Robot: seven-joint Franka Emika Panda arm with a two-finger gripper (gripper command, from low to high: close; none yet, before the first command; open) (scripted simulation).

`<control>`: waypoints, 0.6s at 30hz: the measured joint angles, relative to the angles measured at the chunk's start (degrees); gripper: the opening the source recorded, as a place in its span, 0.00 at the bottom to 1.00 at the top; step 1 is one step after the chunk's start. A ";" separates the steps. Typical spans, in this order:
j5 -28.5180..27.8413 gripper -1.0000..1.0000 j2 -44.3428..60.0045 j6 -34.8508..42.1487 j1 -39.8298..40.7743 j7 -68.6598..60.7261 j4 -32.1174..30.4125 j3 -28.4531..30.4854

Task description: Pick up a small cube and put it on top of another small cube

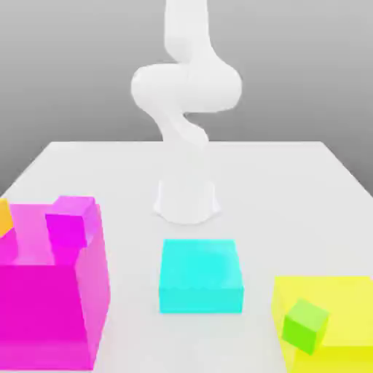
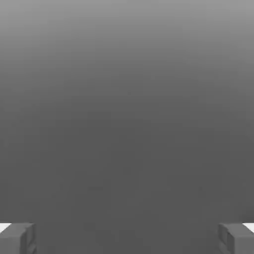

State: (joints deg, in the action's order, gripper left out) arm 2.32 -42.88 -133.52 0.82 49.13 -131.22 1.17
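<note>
A small magenta cube (image 1: 71, 222) rests on top of a large magenta block (image 1: 51, 306) at the exterior view's left. A small green cube (image 1: 304, 326) sits tilted on a large yellow block (image 1: 342, 302) at the exterior view's right. An orange piece (image 1: 4, 217) is cut off by the frame edge beside the magenta cube. In the hand view my gripper (image 2: 127, 239) is open, its fingertips (image 2: 17, 239) far apart with nothing between them and plain grey beyond. The white arm (image 1: 186, 95) rises from its base and leaves the frame at the top.
A flat cyan block (image 1: 201, 275) lies on the white table (image 1: 291, 189) in front of the arm's base (image 1: 187, 200). The magenta block is the tallest obstacle. The table's side edges run in towards the back.
</note>
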 joint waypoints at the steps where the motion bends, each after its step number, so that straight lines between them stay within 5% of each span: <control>1: 0.97 0.50 1.87 -1.12 1.02 2.36 -0.11 0.55; 18: 19.11 0.50 34.11 -20.90 19.79 42.14 -5.19 12.56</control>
State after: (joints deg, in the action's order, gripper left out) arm 21.43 -8.77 -154.42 20.60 91.27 -136.41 13.73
